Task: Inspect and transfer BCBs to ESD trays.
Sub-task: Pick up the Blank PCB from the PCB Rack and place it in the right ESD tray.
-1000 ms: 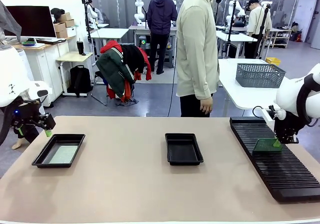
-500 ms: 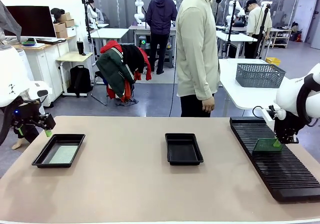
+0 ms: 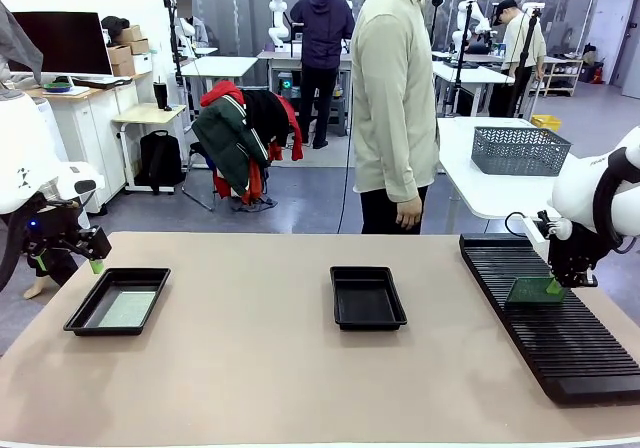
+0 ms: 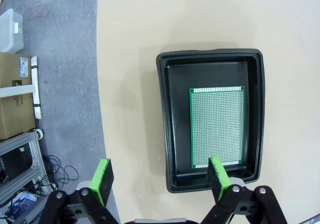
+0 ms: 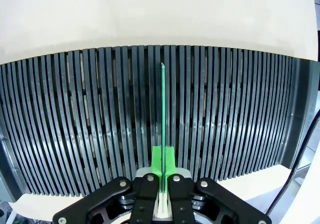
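One green BCB (image 4: pixel 217 126) lies flat in the left black ESD tray (image 3: pixel 82 315), which also appears as the tray (image 4: pixel 165 134) in the left wrist view. My left gripper (image 3: pixel 84 260) hangs open above that tray's far left corner; its fingertips (image 4: pixel 103 176) hold nothing. A second ESD tray (image 3: pixel 345 315) at the table's middle holds nothing. At the right, my right gripper (image 3: pixel 555 286) is shut on another BCB (image 3: pixel 530 290), which stands on edge in the black slotted rack (image 3: pixel 560 343). The right wrist view shows this BCB (image 5: pixel 163 109) edge-on between the pads.
A person in a pale shirt (image 3: pixel 395 98) stands at the table's far side, hands down. A grey mesh basket (image 3: pixel 520 150) sits on a white table behind the rack. The table's left edge (image 4: pixel 100 109) and floor clutter lie beside the left tray.
Neither arm has moved. The person at the far side has shifted slightly.
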Controlling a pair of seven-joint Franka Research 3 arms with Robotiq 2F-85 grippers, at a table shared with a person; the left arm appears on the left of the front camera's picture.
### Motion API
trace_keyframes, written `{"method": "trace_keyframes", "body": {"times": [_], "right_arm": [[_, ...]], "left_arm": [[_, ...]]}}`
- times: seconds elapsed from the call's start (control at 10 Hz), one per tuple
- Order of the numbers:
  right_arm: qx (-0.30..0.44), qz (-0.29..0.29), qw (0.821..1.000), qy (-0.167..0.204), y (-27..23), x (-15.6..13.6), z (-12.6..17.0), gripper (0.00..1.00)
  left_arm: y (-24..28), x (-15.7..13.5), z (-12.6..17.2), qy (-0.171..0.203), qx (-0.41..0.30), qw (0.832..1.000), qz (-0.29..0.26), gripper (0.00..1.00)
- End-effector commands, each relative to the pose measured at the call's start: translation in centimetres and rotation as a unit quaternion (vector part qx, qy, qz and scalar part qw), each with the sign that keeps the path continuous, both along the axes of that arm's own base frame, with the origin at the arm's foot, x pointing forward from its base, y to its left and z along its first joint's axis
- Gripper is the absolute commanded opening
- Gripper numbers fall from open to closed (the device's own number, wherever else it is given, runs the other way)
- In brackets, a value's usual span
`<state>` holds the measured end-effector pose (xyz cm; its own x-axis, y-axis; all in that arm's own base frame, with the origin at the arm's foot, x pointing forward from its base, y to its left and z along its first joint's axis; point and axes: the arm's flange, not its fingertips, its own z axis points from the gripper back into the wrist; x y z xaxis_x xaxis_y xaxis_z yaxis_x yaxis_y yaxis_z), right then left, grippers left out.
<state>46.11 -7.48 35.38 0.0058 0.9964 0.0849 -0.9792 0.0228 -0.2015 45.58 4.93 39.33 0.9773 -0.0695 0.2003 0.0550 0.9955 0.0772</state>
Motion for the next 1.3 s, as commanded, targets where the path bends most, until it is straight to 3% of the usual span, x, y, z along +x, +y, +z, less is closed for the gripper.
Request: {"method": "trace_keyframes", "body": {"times": [0.0, 0.4, 0.8, 1.0, 1.2], "right_arm": [[0.002, 0.007, 1.0, -0.004, 0.1, -0.4, 1.8, 0.0], [-0.046, 0.028, 0.998, -0.021, 0.8, -2.5, 15.4, 0.0], [-0.076, 0.033, 0.997, 0.0, 0.7, -3.5, 28.0, 0.0], [-0.075, 0.015, 0.997, 0.014, 0.5, -3.7, 31.7, 0.0], [-0.053, 0.004, 0.998, 0.037, 0.3, -3.7, 33.3, 0.0]], "left_arm": [[0.1, 0.1, -0.1, -0.004, 0.0, 1.0, 0.0, 1.0], [0.1, 0.1, -0.1, -0.004, 0.0, 1.0, 0.0, 1.0], [0.1, 0.1, -0.1, -0.004, 0.0, 1.0, 0.0, 1.0], [0.1, 0.1, -0.1, -0.004, 0.0, 1.0, 0.0, 1.0], [0.1, 0.1, -0.1, -0.004, 0.0, 1.0, 0.0, 1.0]]}}
